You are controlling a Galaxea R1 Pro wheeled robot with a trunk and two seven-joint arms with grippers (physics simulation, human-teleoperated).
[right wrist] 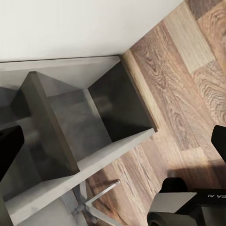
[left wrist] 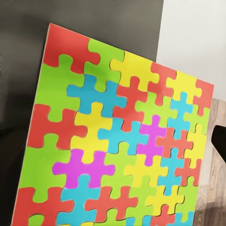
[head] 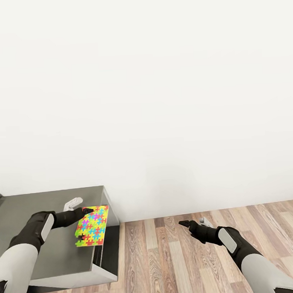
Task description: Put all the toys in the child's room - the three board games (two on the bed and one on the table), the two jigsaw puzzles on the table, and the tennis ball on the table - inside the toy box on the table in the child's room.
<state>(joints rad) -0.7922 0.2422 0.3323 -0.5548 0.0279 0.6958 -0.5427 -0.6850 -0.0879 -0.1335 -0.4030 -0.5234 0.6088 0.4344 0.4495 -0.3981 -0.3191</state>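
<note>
- Head view: our left gripper (head: 86, 211) is over a jigsaw puzzle's far edge, the fingers wide apart, and the sheet lies on the right end of the dark grey cabinet (head: 47, 227), jutting past its edge. We have no hold on it yet; a quick swing of the arm could make the puzzle slide off and drop to the wood floor (head: 168, 256), where it would be hard to pick up flat.
- Head view: our right gripper (head: 190, 224) hovers over the floor with nothing in it, its fingers apparently a little apart, though we cannot tell for sure. The toy box is not in sight, so we must turn to find it, and turning risks clipping the cabinet corner with the puzzle once we hold it.
- Left wrist view: the puzzle (left wrist: 117, 141) covers most of the frame, tilted, with the cabinet top (left wrist: 28, 56) behind. It hides what lies ahead, so we could misjudge the grasp.
- Right wrist view: we see the cabinet's open compartment (right wrist: 94, 122) and floor (right wrist: 188, 84), with dark fingers (right wrist: 9, 146) at the edges, apart and holding nothing.
</note>
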